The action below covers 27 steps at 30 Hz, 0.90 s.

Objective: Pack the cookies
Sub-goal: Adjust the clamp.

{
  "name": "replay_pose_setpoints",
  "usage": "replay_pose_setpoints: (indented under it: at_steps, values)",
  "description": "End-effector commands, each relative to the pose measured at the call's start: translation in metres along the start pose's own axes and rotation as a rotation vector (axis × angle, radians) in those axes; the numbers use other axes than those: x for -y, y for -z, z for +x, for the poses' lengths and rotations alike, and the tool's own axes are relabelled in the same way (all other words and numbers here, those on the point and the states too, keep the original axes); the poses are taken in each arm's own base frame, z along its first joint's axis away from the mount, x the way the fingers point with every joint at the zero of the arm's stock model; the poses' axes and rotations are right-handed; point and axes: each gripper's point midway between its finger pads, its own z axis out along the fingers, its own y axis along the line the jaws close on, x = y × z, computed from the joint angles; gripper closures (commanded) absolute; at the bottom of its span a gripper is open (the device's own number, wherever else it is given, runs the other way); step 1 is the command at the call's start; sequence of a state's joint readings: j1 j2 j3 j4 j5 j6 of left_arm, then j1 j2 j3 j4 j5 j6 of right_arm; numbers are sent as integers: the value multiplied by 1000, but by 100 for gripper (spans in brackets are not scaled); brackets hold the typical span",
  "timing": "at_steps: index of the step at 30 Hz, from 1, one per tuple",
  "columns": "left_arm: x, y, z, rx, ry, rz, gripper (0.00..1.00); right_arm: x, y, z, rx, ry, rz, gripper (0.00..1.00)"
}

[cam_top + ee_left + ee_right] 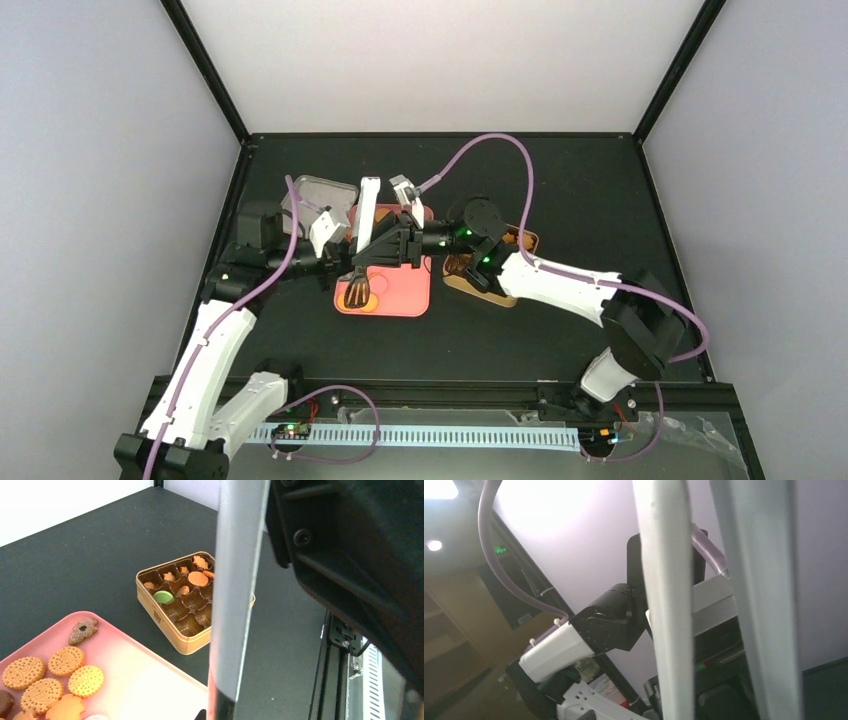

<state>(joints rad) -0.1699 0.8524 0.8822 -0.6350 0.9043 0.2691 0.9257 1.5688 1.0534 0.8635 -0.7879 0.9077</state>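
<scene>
— Orange cookies (52, 675), where?
— Most are on the pink tray (150, 680), mid table. Some already sit in tin (165, 625) cups, just right of the tray; several cups look empty.
— Tool?
— Tongs (367, 215), head at the tray's near-left part, handle pointing far.
— Claws?
— Left gripper (340, 265) is closed tight by the handle, contact hidden. Right gripper (385, 247) is at the handle too; it's partly open; can't tell its exact width or whether it's moving.
— Doing the step well?
— Probably one firm hold only. Slide the head flat under a single cookie, keep it level, carry right, tip into an empty cup. The right arm hangs over the tin and likely needs clearing.
</scene>
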Motion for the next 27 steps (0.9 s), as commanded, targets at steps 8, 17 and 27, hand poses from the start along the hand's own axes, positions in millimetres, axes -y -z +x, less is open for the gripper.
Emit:
replay_pose_setpoints:
  at_steps: [8, 17, 27]
  values:
    - [-1, 17, -27, 24, -107, -79, 99, -53, 0, -24, 62, 18, -216, 99]
    - [-63, 20, -32, -2, -92, -256, 98, -83, 24, -17, 46, 62, -188, 99]
    - [-109, 20, -48, 16, -34, -318, 98, -113, 39, -10, 34, 80, -211, 99]
